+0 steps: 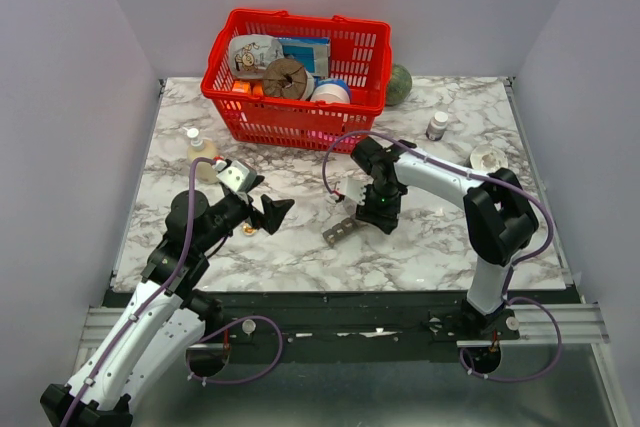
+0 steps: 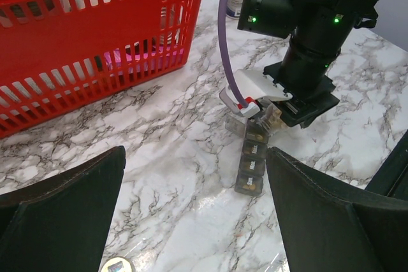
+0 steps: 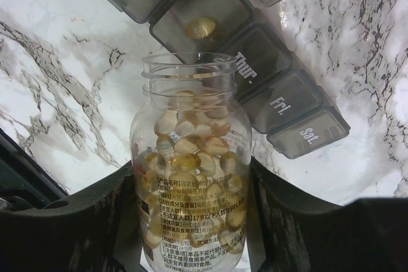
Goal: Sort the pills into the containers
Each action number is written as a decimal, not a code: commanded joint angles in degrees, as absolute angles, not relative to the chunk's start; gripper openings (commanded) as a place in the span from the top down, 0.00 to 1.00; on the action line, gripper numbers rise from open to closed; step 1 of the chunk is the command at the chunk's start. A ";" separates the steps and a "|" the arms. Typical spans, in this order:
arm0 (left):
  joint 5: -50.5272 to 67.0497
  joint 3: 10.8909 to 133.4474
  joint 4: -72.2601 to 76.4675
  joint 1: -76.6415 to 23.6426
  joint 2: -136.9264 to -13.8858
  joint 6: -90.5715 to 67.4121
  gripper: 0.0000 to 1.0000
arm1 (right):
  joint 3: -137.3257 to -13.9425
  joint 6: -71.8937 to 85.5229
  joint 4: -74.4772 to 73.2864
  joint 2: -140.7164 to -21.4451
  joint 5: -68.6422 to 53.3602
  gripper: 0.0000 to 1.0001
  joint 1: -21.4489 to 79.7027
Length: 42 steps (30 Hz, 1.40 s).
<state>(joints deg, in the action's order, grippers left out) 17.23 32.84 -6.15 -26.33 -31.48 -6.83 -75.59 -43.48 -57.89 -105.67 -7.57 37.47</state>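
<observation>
R claw (image 3: 191,176) clamped on bottle (image 3: 188,132), L claw (image 2: 194,154) apart: tip too fast & you'll flood one slot of the containers (image 3: 299,97).

Seen from the right wrist, the pill organizer (image 3: 268,87) runs off the top edge, one lid's lettering clipped. The pill bottle (image 3: 191,176) loses its base at the bottom edge; its label print is too small to read. From the left wrist, the right gripper (image 2: 284,109) hides the pill organizer's far end.
</observation>
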 commanded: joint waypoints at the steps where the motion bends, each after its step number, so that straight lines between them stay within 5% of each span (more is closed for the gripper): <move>1: 18.46 32.52 -5.71 -26.19 -30.85 -5.98 0.01 | -77.08 -42.89 -60.20 -106.79 -5.71 0.99 38.14; 42: 18.98 32.43 -5.63 -26.28 -30.85 -5.89 0.01 | -75.23 -43.16 -56.69 -105.65 -6.85 0.99 39.02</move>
<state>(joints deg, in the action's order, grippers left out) 17.65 32.84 -6.13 -26.33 -31.40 -6.83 -75.88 -43.51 -58.22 -107.11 -5.96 38.63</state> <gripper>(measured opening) 0.987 0.605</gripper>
